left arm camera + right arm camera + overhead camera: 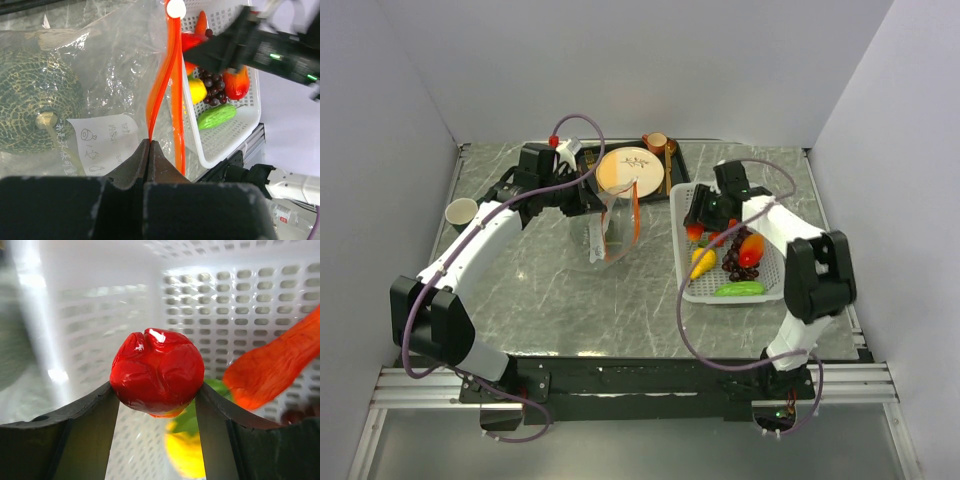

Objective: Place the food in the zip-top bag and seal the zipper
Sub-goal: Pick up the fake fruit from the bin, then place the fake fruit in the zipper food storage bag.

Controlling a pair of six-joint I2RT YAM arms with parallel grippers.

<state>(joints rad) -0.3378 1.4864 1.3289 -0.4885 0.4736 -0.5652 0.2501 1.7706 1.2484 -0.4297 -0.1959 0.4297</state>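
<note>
Right now the left end effector (pixel 149 145) is pinching the zipper (pixel 169 75) of the zip-top bag (pixel 612 228), fingers pressed together on the orange-red strip. It is holding the bag up off the bench (pixel 550 290), just left of the white mesh basket (pixel 700 291). In the left wrist view the strip's long axis is running straight away from the fingertips toward the basket, ending at a white slider (pixel 176 9). Its two halves are lying slightly apart, so the mouth is gaping a little. A round green melon (pixel 35 105) is showing through the clear plastic on the side away from the basket.

Inside the basket, toward its far left corner, the right end effector (pixel 156 389) is clamping a red piece (pixel 157 367) between both fingers, close to the basket's wall. Beside it the carrot (pixel 270 367) is slanting up toward the right of the wrist view, and the yellow pear (pixel 187 455) is lying blurred below. From above, the grapes (pixel 732 258) are sitting mid-basket and the cucumber (pixel 738 289) is lying lengthwise along the basket's near wall.
</note>
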